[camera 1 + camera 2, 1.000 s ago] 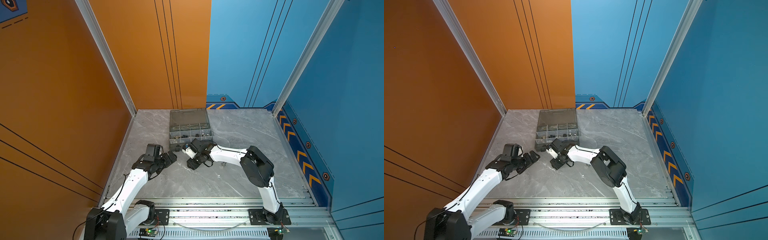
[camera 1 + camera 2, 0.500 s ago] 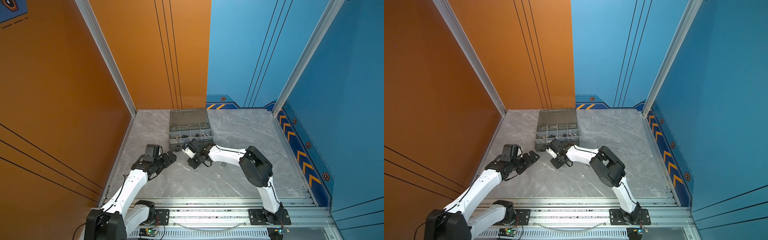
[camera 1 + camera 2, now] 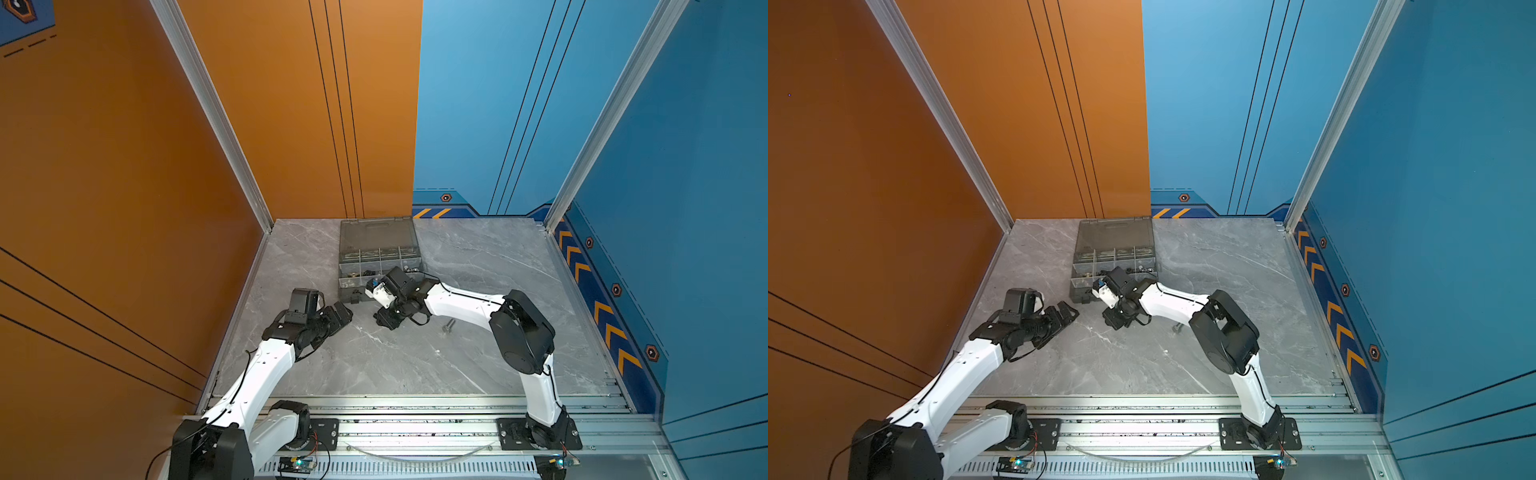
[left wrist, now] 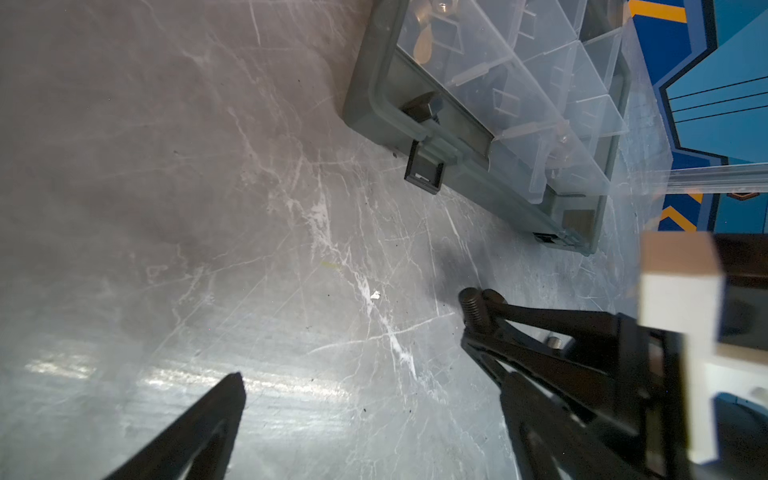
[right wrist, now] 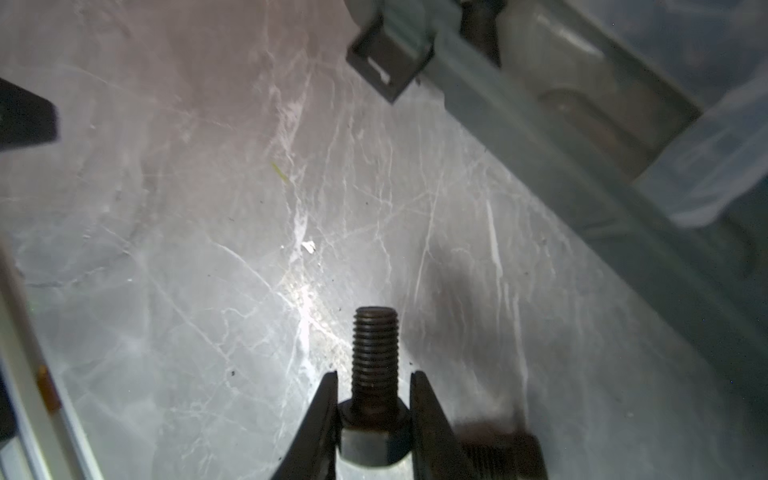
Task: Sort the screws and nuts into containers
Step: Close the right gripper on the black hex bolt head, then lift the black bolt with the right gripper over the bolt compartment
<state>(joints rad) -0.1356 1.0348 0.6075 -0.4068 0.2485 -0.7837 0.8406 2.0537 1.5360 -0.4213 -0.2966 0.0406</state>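
Observation:
My right gripper (image 5: pixel 374 376) is shut on a black screw (image 5: pixel 375 349). Its hex head is pinched between the fingers and its threaded shank points out past the tips, low over the marble table. The left wrist view shows the same screw (image 4: pixel 471 307) at the right gripper's tips. My left gripper (image 4: pixel 374 386) stands open and empty beside it, also seen in both top views (image 3: pixel 343 311) (image 3: pixel 1069 311). The grey organiser case (image 3: pixel 380 286) (image 3: pixel 1084 293) lies open just beyond. Its containers (image 4: pixel 540 95) have clear dividers. Small dark pieces (image 3: pixel 368 273) lie in the front row, too small to tell apart.
A second black screw (image 5: pixel 498 453) lies blurred on the table right beside the right fingers. A silver screw (image 3: pixel 448 326) (image 3: pixel 1177 328) lies under the right forearm. Another dark screw (image 4: pixel 424 109) rests on the case's front lip by its latch (image 4: pixel 424 172). Orange and blue walls enclose the table.
The right jaws have closed onto the black screw. The right gripper has risen a little, the left arm has stayed where it was, and the left gripper is still open.

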